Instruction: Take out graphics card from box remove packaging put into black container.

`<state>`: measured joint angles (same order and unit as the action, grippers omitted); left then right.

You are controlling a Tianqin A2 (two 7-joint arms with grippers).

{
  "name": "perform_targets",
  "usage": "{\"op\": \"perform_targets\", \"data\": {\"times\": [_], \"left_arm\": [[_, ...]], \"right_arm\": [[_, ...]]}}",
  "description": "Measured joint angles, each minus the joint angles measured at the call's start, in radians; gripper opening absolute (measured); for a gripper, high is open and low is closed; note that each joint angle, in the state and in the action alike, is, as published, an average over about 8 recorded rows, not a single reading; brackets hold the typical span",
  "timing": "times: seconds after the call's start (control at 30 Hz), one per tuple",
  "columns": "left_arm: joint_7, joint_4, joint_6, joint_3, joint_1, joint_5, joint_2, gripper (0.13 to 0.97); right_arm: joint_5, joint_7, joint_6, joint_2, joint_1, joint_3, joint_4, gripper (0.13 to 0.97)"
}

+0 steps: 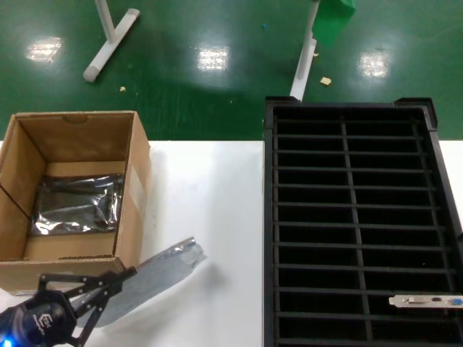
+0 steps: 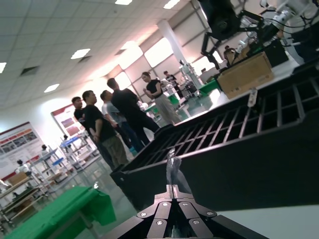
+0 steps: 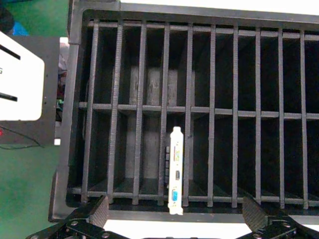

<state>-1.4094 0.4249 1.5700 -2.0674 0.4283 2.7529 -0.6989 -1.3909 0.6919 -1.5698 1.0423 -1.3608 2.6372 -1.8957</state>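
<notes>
With the graphics card [image 1: 425, 300] already standing on edge in a near right-column slot of the black container [image 1: 269, 217], at about five o'clock in my head view, I am holding the emptied packaging [image 1: 155, 271] clenched in the left gripper [image 1: 119, 278] just in front of the box [image 1: 134, 210]. Its long axis is running from the claw toward two o'clock, while the right gripper [image 3: 174, 219] is hovering released directly over the slotted card, whose bracket [image 3: 176, 169] is showing white.

Bright overhead light, glare patches on green floor [image 1: 213, 58].
</notes>
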Motion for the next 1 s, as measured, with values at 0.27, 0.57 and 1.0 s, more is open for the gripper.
{"op": "perform_targets", "data": {"times": [0.27,0.57,1.0], "left_arm": [[0.038,0.023,0.000,0.086,-0.027,0.000,0.015,0.147],[0.043,0.024,0.000,0.096,-0.029,0.000,0.017,0.184],[0.055,0.035,-0.015,0.100,-0.033,-0.009,0.020,0.308]], "right_arm": [[0.001,0.000,0.000,0.000,-0.001,0.002,0.000,0.951],[0.001,0.000,0.000,0.000,-0.001,0.002,0.000,0.965],[-0.003,-0.006,0.015,-0.007,0.012,-0.008,0.003,0.966]]}}
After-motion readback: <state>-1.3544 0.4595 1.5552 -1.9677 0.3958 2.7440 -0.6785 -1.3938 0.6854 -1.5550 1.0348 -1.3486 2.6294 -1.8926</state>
